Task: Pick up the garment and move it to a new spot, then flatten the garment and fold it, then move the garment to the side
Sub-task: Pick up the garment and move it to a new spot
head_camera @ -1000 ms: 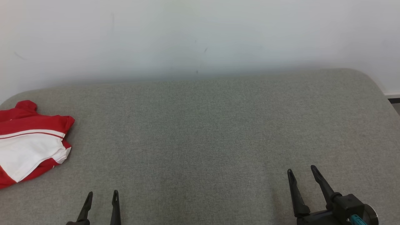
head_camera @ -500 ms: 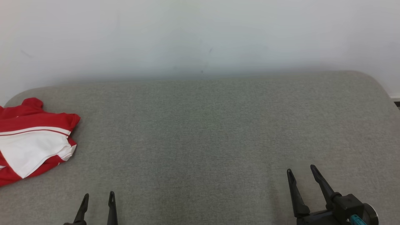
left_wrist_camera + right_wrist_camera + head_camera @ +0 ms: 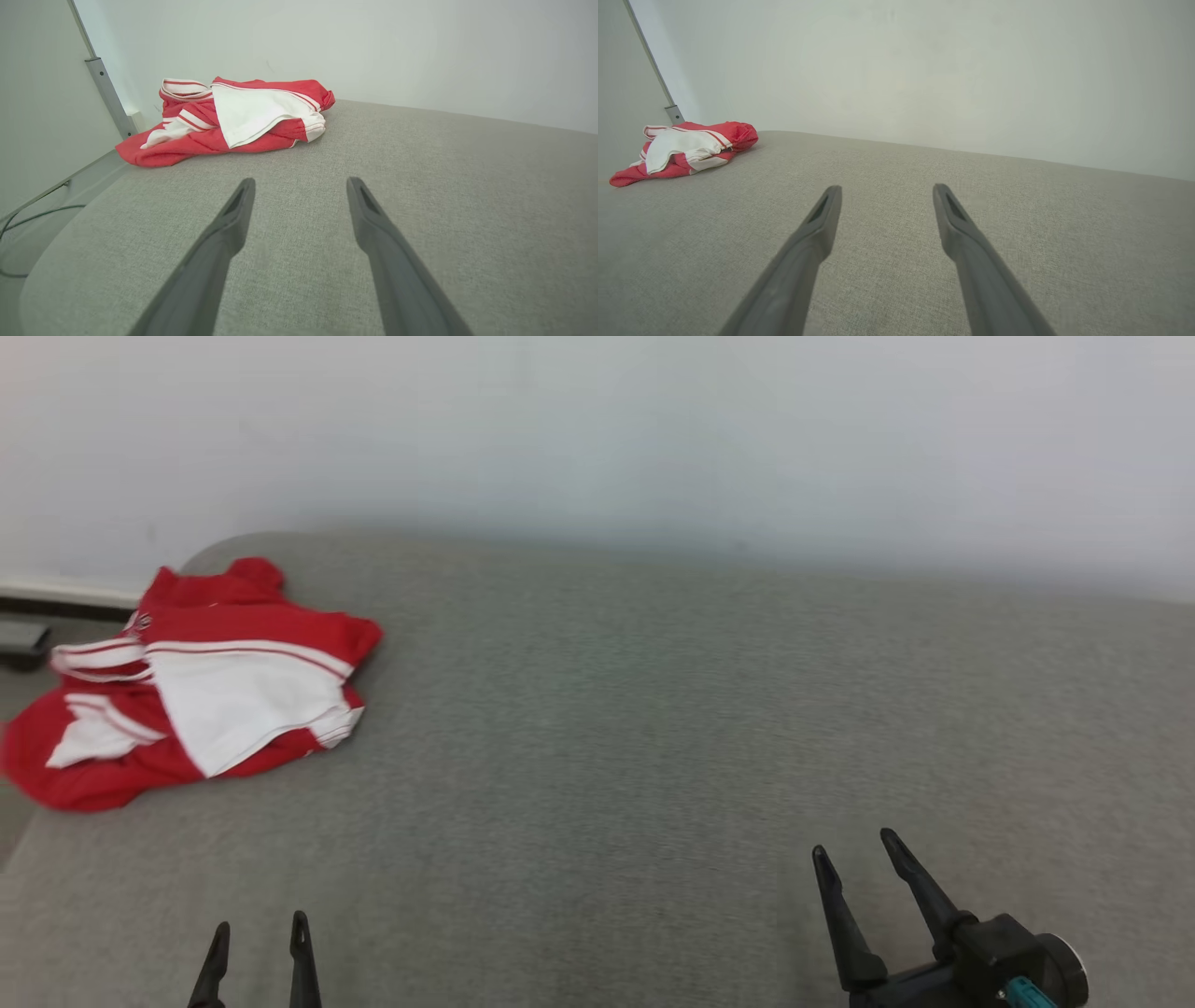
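Observation:
A crumpled red and white garment (image 3: 201,686) lies at the far left corner of the grey fabric surface (image 3: 653,737); it also appears as the garment (image 3: 233,116) ahead-left in the left wrist view and the garment (image 3: 686,149) far left in the right wrist view. My left gripper (image 3: 259,933) is at the bottom left of the head view, open and empty, well short of the cloth. In its wrist view the left gripper (image 3: 301,186) has bare surface between its fingers. My right gripper (image 3: 852,851) is open and empty at the lower right, with the right gripper (image 3: 883,192) far from the garment.
A pale wall (image 3: 597,439) backs the surface. At the left, the surface's rounded edge drops to the floor, where a grey metal post (image 3: 110,95) and a dark cable (image 3: 28,221) stand near the wall. A dark skirting strip (image 3: 56,602) runs past the left edge.
The head view has swung left, so the garment now sits further into the picture and shows whole. Both grippers stay open and keep their places low in the view.

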You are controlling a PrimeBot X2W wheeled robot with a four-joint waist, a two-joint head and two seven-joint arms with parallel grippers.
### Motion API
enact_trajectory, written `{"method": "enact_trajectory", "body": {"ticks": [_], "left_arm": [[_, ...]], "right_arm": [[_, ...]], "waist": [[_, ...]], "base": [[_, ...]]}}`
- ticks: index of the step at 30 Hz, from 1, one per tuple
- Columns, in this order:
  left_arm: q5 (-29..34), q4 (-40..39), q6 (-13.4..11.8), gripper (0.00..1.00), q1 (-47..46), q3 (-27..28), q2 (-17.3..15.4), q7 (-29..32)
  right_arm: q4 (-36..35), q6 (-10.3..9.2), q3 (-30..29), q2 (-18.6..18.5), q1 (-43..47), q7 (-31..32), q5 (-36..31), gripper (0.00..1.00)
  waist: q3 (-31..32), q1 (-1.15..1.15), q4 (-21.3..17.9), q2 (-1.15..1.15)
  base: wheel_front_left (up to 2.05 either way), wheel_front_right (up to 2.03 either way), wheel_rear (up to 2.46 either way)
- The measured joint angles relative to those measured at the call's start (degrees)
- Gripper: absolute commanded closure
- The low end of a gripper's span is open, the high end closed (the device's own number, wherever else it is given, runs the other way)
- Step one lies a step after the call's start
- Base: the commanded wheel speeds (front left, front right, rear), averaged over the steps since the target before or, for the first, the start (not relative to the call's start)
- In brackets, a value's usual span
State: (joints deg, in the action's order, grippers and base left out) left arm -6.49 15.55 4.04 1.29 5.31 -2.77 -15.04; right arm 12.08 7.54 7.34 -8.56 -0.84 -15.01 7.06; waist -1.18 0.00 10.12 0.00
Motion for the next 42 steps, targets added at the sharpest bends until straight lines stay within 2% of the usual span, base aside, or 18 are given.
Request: {"method": "enact_trajectory", "body": {"ticks": [14,20,29,38,42], "left_arm": [[0.31,0.24,0.04,0.0,2.43,4.71,-0.03,-0.01],[-2.36,-0.52,-0.53,0.0,4.02,6.42,-0.09,-0.01],[-2.93,0.59,0.08,0.0,4.12,6.47,-0.1,-0.01],[-3.68,3.23,2.31,0.0,-1.46,6.72,-0.07,-0.02],[-4.04,4.49,3.05,0.0,-6.14,7.04,-1.52,-0.01]], "right_arm": [[1.04,0.0,6.06,0.58,-1.38,-0.12,0.75,0.0],[2.13,0.0,8.38,0.32,-3.55,-0.12,1.94,0.0],[1.63,0.0,7.08,-0.37,-3.05,-0.12,2.02,0.0],[0.38,0.0,7.8,-2.78,-4.13,-0.12,2.04,0.0],[-0.87,0.0,8.14,-4.41,-5.46,-0.12,2.19,0.0]], "waist": [[0.09,0.0,15.3,0.0],[-0.29,0.0,19.42,0.0],[-1.16,0.01,19.79,0.0],[-4.09,0.01,16.69,0.0],[-6.35,0.01,14.95,0.0]], "base": [[0.0,0.0,0.0],[0.0,0.0,0.0],[0.0,0.0,0.0],[0.0,0.0,0.0],[0.0,0.0,0.0]]}}
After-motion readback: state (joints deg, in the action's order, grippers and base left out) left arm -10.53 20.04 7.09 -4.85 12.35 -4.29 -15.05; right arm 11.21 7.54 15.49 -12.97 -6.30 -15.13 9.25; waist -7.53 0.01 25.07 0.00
